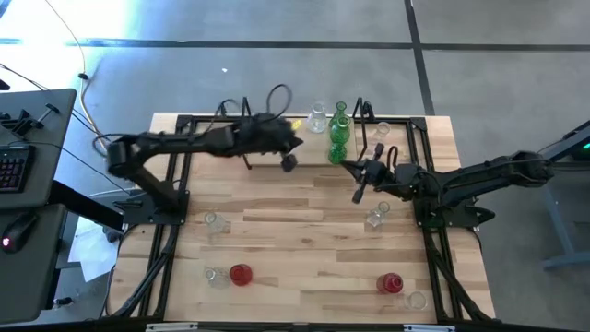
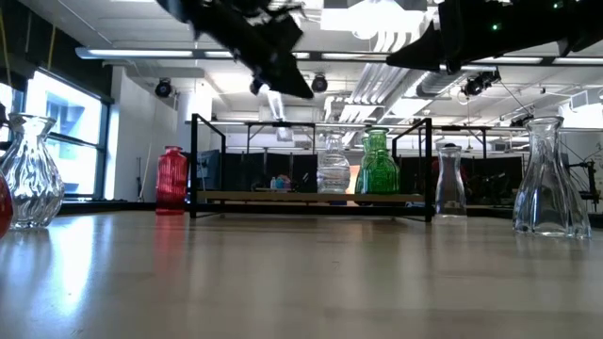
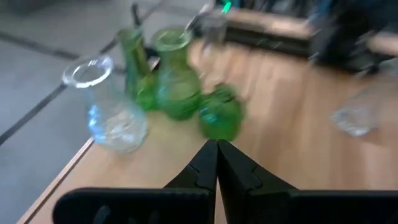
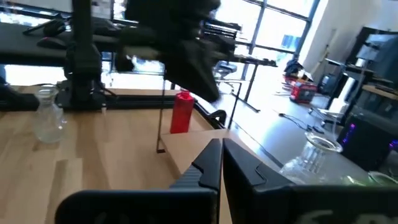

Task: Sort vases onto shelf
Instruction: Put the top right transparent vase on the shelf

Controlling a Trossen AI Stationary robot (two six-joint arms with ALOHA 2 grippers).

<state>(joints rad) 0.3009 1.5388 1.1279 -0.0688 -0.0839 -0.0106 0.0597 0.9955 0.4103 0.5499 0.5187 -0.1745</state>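
Note:
The shelf (image 1: 313, 148) (image 2: 283, 196) lies along the table's far edge. On it stand a clear vase (image 1: 318, 118) (image 3: 109, 115) and green vases (image 1: 339, 124) (image 3: 177, 84); another clear vase (image 1: 383, 129) stands on the table, right of the shelf. A red vase (image 2: 171, 179) (image 4: 181, 112) stands by the shelf's left end, hidden under the left arm in the high view. My left gripper (image 1: 289, 162) (image 3: 217, 155) hovers shut and empty above the shelf, just left of the green vases. My right gripper (image 1: 359, 192) (image 4: 221, 155) is shut and empty, in the air above the table's middle right, near a clear vase (image 1: 376, 218).
Loose vases stand on the tabletop: a clear one (image 1: 214, 221) at left, a clear one (image 1: 217, 275) and a red one (image 1: 241, 274) near the front, a red one (image 1: 390, 282) and a clear one (image 1: 415, 300) at front right. Black frame tubes (image 1: 175, 198) flank the table.

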